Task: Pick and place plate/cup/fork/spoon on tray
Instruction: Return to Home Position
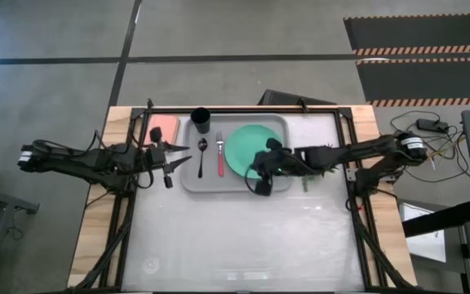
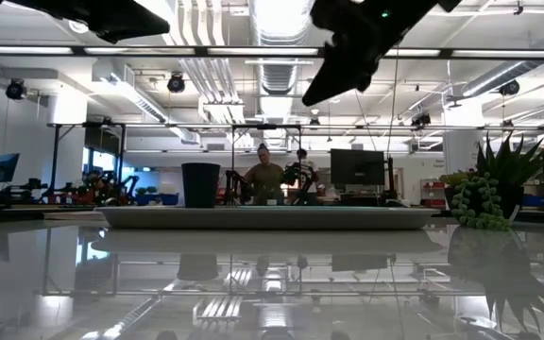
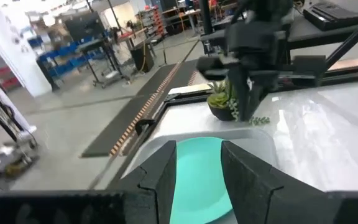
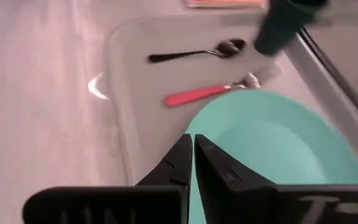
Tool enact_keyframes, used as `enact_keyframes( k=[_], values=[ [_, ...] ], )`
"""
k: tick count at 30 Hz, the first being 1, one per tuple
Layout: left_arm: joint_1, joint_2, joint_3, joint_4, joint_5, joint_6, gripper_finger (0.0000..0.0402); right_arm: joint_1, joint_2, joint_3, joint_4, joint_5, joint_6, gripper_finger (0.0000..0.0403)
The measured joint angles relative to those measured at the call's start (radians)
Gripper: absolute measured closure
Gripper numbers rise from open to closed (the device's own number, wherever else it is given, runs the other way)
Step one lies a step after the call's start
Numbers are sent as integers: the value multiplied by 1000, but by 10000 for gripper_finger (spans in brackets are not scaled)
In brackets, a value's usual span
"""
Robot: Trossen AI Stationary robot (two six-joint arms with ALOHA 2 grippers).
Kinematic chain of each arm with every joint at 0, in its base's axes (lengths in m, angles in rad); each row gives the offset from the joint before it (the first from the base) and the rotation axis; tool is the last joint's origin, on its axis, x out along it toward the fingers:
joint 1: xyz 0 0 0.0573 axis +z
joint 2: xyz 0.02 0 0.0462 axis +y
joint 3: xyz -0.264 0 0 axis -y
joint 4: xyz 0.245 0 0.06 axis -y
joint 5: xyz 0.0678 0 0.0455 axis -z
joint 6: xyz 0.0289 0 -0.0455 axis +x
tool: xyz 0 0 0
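The light-grey tray [image 1: 188,175] lies at the table's far middle. On it stand the black cup [image 1: 201,120] at the far left corner, then the dark spoon [image 1: 202,153], the pink-handled fork [image 1: 220,155] and the mint-green plate [image 1: 247,147]. My left gripper [image 1: 174,159] is open and empty over the tray's left rim; between its fingers the left wrist view shows the plate [image 3: 201,180]. My right gripper [image 4: 193,155] is shut and empty above the plate's near edge [image 4: 229,134]. In the low view it [image 2: 321,90] hangs well above the tray [image 2: 263,217].
A small pink pad [image 1: 163,126] lies left of the tray at the far left. A small green plant [image 1: 312,175] stands right of the tray, under my right arm, and also shows in the low view [image 2: 489,189]. The glossy table's near half [image 1: 235,237] lies open.
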Motion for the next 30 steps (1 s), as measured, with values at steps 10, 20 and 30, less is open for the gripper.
enact_keyframes(
  k=[10, 20, 30],
  values=[
    [-1, -8, -37, -100, 126, -161, 292, 85, -129, -127, 110, -173, -169, 394],
    [-2, -224, -143, -97, 264, -169, 356, 54, -420, -444, 377, -238, -282, 394],
    [-2, -386, -273, -15, 343, -169, 400, 56, -682, -685, 512, -246, -294, 394]
  ],
)
